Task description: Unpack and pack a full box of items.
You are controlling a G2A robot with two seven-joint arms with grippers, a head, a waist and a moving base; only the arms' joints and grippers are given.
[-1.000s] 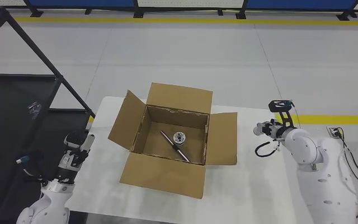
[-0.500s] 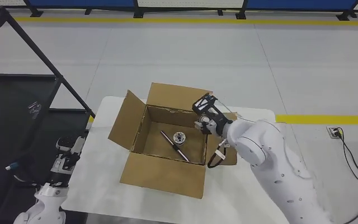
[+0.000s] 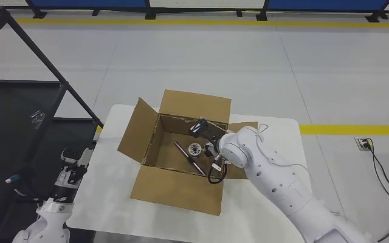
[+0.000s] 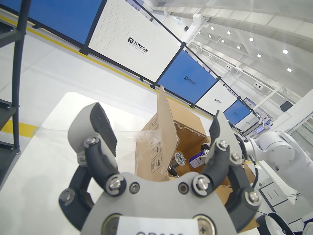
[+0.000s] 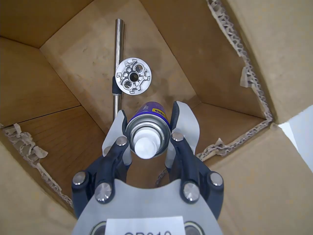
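On the desk [image 3: 112, 194] stands the box [image 3: 182, 189]; inside, the right end effector [image 5: 149, 111] pinches a spray can [image 5: 149, 133] — probably above the bottom. Lower it clear of the disc [image 5: 133, 76]. The left end effector [image 4: 157, 113] is spread.

Open cardboard box [image 3: 176, 188]; steel rod [image 5: 119, 45] and toothed metal disc [image 5: 133, 76] on its floor, purple spray can [image 5: 152, 113] just above.
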